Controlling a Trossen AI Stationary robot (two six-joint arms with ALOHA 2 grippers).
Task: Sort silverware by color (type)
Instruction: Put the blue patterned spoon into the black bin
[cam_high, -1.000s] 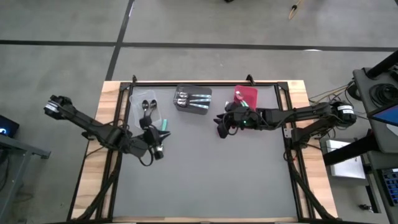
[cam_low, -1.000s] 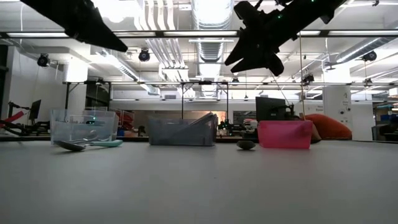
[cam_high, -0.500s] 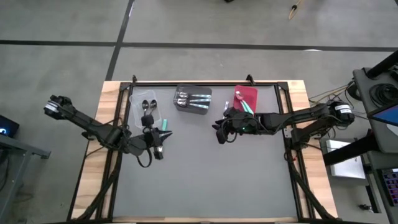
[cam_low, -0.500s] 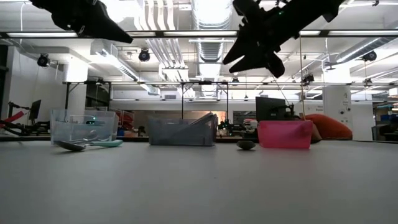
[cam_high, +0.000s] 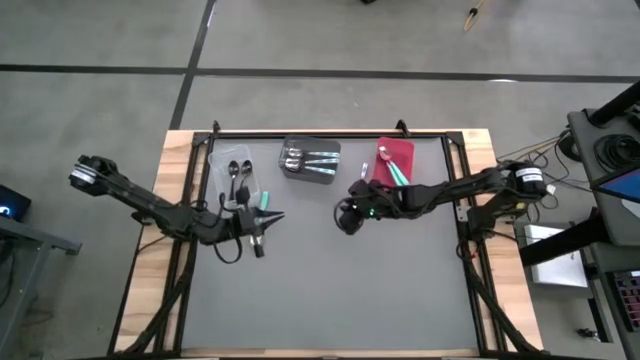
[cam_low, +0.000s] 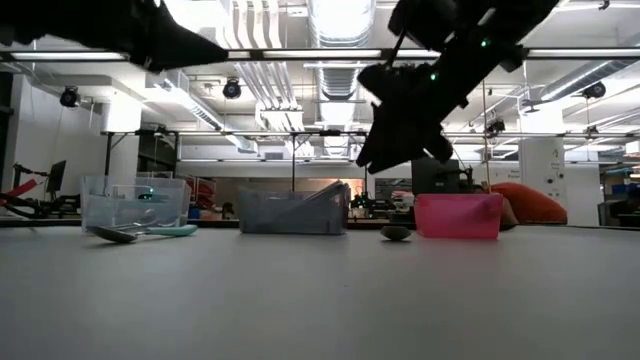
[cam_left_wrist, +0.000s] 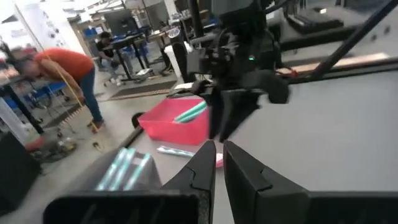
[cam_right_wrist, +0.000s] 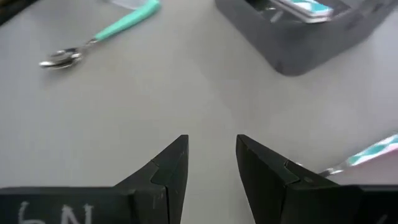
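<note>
The silverware is spread out. Black spoons lie in the clear bin (cam_high: 238, 180), and teal-handled spoons lie in the dark grey bin (cam_high: 310, 158) and the red bin (cam_high: 393, 158). One teal-handled spoon (cam_high: 265, 198) lies flat on the table beside the clear bin. Another (cam_left_wrist: 177, 151) lies just left of the red bin. My left gripper (cam_high: 262, 224) is shut and holds nothing; it hangs above the table near the clear bin. My right gripper (cam_high: 345, 215) hangs open above bare table in the middle (cam_right_wrist: 210, 163), slanting down, with nothing between its fingers.
The three bins stand in a row along the table's far edge (cam_low: 135, 205) (cam_low: 293, 212) (cam_low: 458, 215). Bare grey table fills the near half. In the left wrist view a person (cam_left_wrist: 68, 68) bends over in the room beyond the table.
My right gripper has come down and a little toward the table's left and near edges, still open. My left gripper has tipped up a little to nearly level, staying shut in much the same place. No spoon has moved.
</note>
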